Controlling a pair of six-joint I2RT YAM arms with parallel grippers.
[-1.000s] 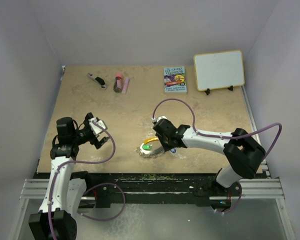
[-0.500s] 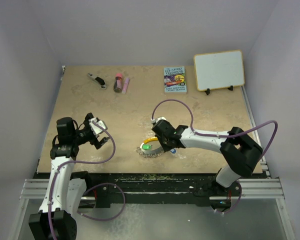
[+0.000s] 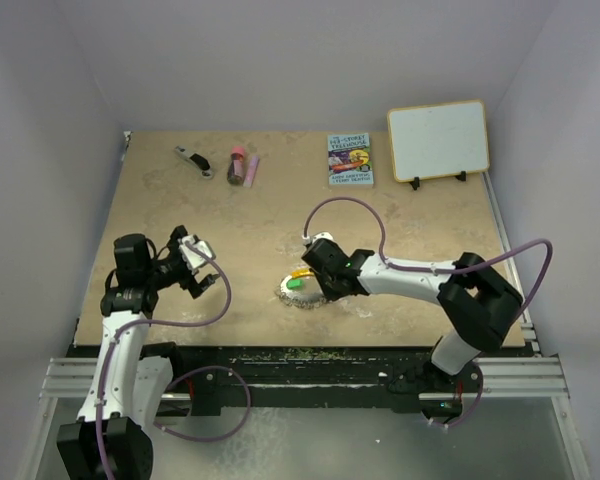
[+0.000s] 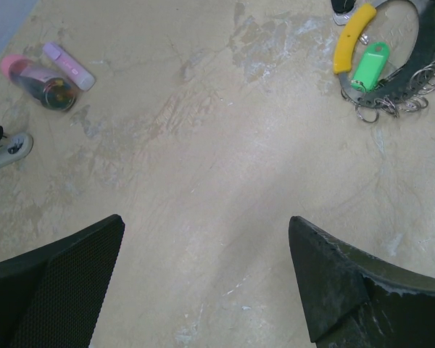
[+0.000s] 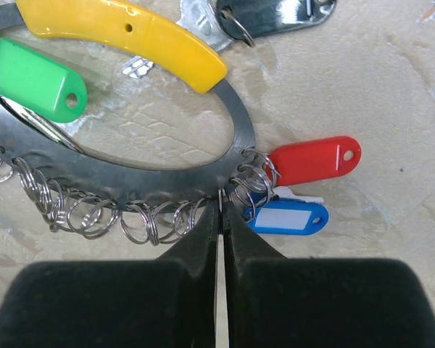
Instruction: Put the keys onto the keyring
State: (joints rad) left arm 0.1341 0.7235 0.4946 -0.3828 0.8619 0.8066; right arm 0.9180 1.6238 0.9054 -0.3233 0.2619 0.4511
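Note:
The keyring (image 5: 237, 129) is a grey metal ring with a yellow stretch and several small split rings along its rim. It lies flat on the table. A green key tag (image 5: 36, 80) rests across the ring. A red one (image 5: 315, 159) and a blue one (image 5: 286, 217) hang from split rings, and a black one (image 5: 275, 14) lies past the yellow stretch. My right gripper (image 5: 221, 210) is shut, pinching one split ring on the rim next to the blue tag. In the top view it (image 3: 327, 283) sits at the ring (image 3: 292, 294). My left gripper (image 3: 196, 266) is open and empty, well left of the ring (image 4: 419, 43).
A book (image 3: 350, 160) lies flat and a small whiteboard (image 3: 438, 140) stands at the back right. A dark tube with a pink cap (image 3: 237, 165) and a black-and-silver tool (image 3: 192, 160) lie at the back left. They also show in the left wrist view (image 4: 40, 80).
My right gripper has shifted slightly left and away from the arm bases, and the keyring has slid a little with it. The left arm has not moved.

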